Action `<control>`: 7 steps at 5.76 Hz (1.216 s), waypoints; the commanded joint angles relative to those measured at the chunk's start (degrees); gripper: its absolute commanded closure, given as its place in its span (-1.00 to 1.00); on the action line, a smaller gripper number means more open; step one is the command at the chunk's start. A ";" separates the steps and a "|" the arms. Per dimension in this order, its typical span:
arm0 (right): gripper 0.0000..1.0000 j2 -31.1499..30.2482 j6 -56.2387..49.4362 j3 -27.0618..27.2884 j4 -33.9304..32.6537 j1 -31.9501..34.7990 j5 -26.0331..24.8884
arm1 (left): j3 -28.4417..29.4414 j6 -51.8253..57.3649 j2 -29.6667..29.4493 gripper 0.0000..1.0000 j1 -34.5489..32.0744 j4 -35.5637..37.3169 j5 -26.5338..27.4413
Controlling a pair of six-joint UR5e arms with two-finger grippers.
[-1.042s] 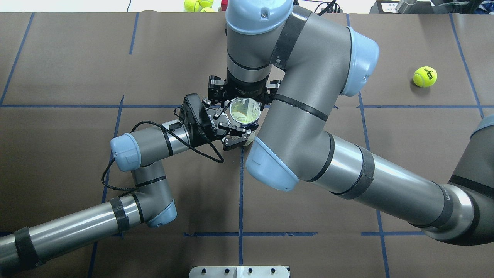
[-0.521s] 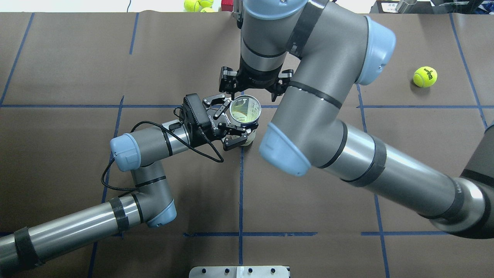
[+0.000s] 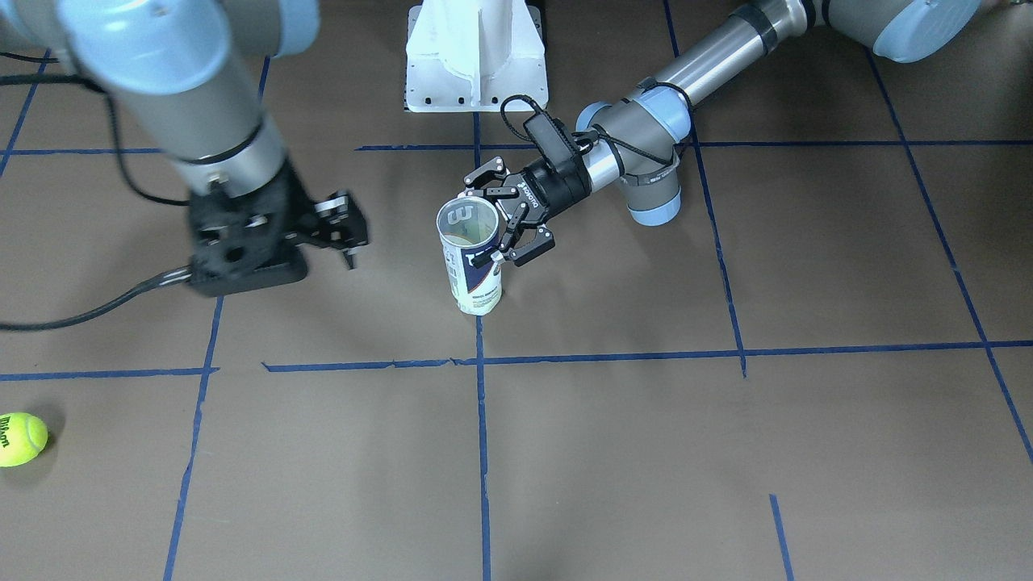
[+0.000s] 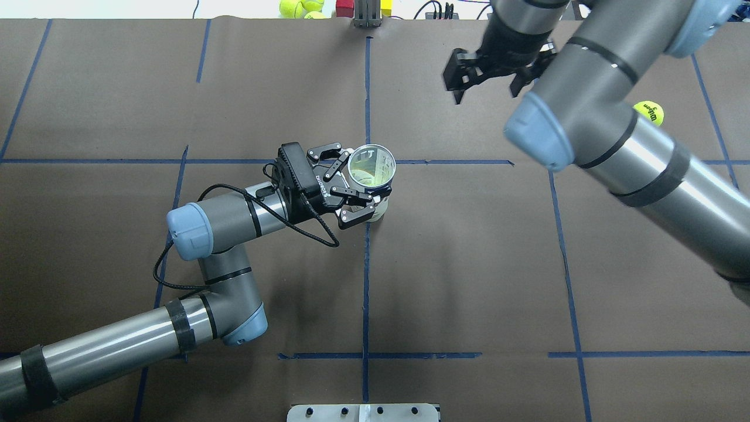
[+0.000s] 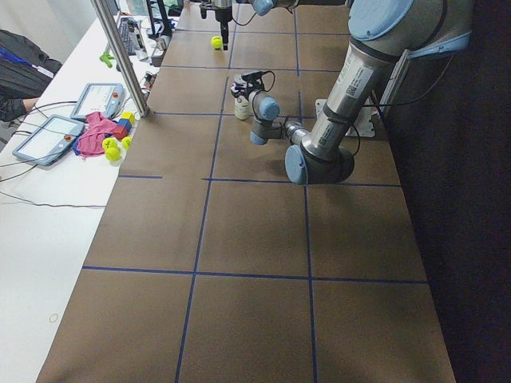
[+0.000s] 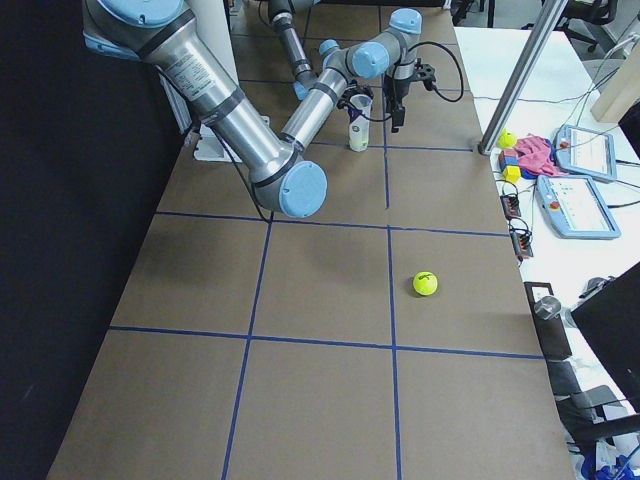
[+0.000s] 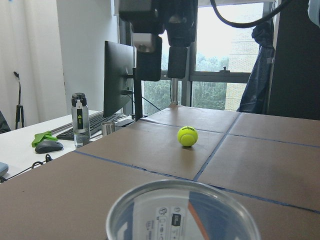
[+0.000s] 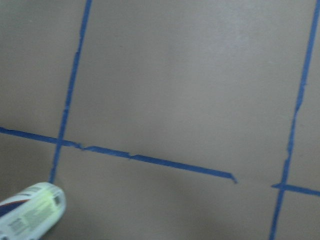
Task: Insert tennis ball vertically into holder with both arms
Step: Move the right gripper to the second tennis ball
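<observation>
On the table (image 3: 726,452) sit one holder (image 3: 476,276), one loose ball (image 3: 20,439) — perhaps another inside.

Robotics lab: tape-gridded table (image 4: 469,264), teach pendants (image 5: 48,137)

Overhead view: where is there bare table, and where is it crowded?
Bare: the far-left squares beyond the left pincer; the near squares between the holder and the white pedestal. Crowded: around the holder, which the left pincer grips, and far right, where the right pincer hangs near the tennis ball.

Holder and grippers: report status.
Left gripper clamps holder, upright. Right gripper open, empty, off to side. Yellow-green shows inside holder. Nothing blocking mouth.
</observation>
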 commanded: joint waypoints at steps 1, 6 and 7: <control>-0.98 -4.52 -19.72 -4.55 0.23 8.31 1.39 | -0.07 0.00 0.00 -0.50 0.00 -0.01 0.00; -0.98 -13.66 -33.44 -27.49 33.48 13.62 0.96 | -0.07 0.00 -0.18 -0.50 0.00 0.08 0.00; -0.98 -15.50 -33.62 -30.66 39.54 13.62 0.78 | -0.07 0.00 -0.18 -0.50 0.00 0.08 0.00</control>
